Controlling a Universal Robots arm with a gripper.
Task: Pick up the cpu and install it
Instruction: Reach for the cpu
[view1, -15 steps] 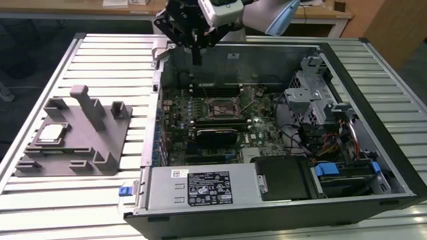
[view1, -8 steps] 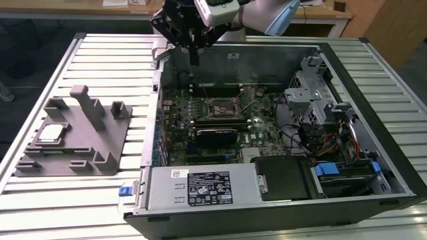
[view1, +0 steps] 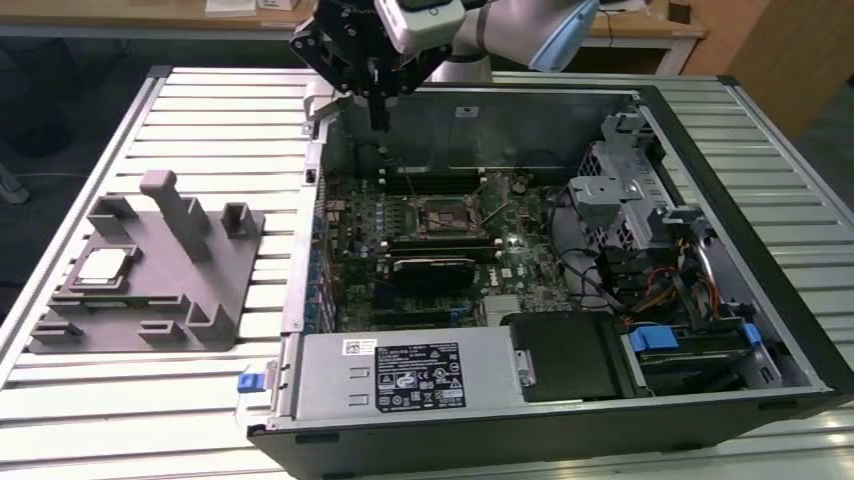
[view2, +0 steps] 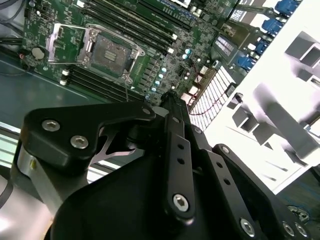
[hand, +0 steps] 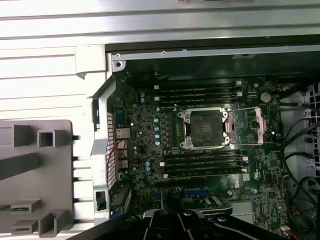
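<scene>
Cpu (view1: 104, 265) unpicked, on fixture (view1: 220, 275) beside case (view1: 534, 115).
Gripper (view1: 380, 120) above case edge, jaws narrow and empty; cpu lies toward the exterior view's left.

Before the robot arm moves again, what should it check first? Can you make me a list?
1. Cpu waiting on the grey holder: ok, it lies flat there.
2. Gripper carrying nothing: ok.
3. Gripper open to grab: not ok, it is shut.
4. Gripper above the cpu: not ok, it hangs over a far corner of the case, well apart from the cpu.
5. Socket open and empty: ok, its lid is flipped aside.
6. Socket pins straight: cannot tell.
</scene>
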